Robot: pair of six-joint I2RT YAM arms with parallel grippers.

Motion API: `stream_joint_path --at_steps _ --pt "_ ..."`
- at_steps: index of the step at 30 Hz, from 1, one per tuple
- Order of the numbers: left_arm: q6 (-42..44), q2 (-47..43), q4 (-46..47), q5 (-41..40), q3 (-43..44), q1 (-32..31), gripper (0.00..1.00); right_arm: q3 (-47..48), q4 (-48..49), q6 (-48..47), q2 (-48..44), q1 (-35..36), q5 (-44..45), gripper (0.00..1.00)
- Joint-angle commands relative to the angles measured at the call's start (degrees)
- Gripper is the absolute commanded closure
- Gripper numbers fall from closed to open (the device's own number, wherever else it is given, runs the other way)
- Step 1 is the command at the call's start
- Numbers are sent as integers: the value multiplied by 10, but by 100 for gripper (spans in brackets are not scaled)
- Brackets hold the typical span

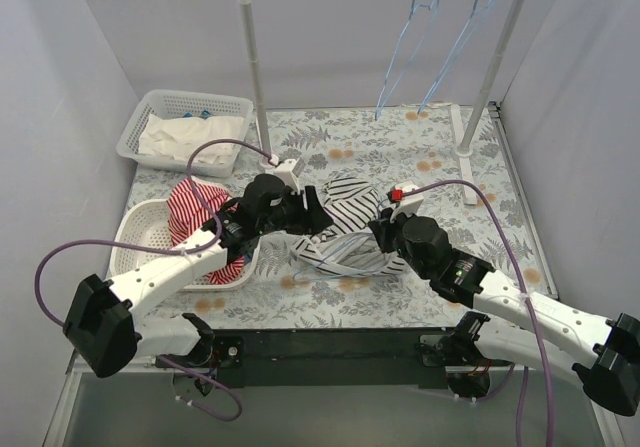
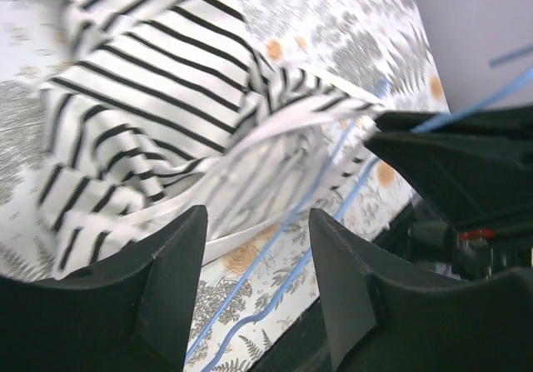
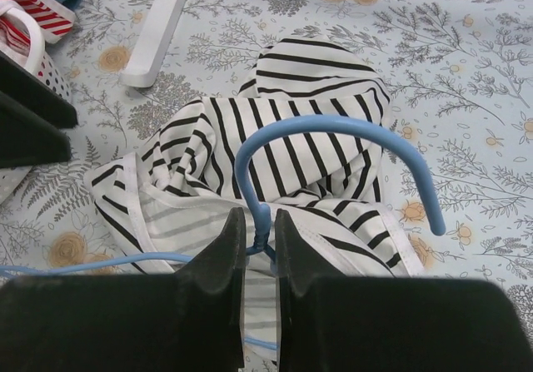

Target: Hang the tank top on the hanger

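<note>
As right gripper (image 3: pixel 260 240) pinches hanger (image 3: pixel 241 168), hook (image 3: pixel 366 129) arches outward.

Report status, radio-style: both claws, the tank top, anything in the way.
Left claw open beside tank top. Right claw shut on hanger neck. Tank top crumpled on table, not yet hung. Nothing blocking.

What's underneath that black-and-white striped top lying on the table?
Not the pale-blue hanger: its hook sticks out over the tank top, pinched by the right gripper, while its wire runs above the cloth. None of the frame is inside. Below lies the flowered table.
</note>
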Motion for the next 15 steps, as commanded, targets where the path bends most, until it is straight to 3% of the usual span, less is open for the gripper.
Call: stream_joint_path --at_steps 1,8,15 --pt "-45 -48 -104 -155 4 5 52 -3 49 -21 -19 7 20 99" --pt "-66 -16 -135 -168 -25 5 61 -12 46 -24 -26 13 6 99" --pt "-68 38 -133 -195 -17 5 58 -13 39 -20 -26 22 13 99"
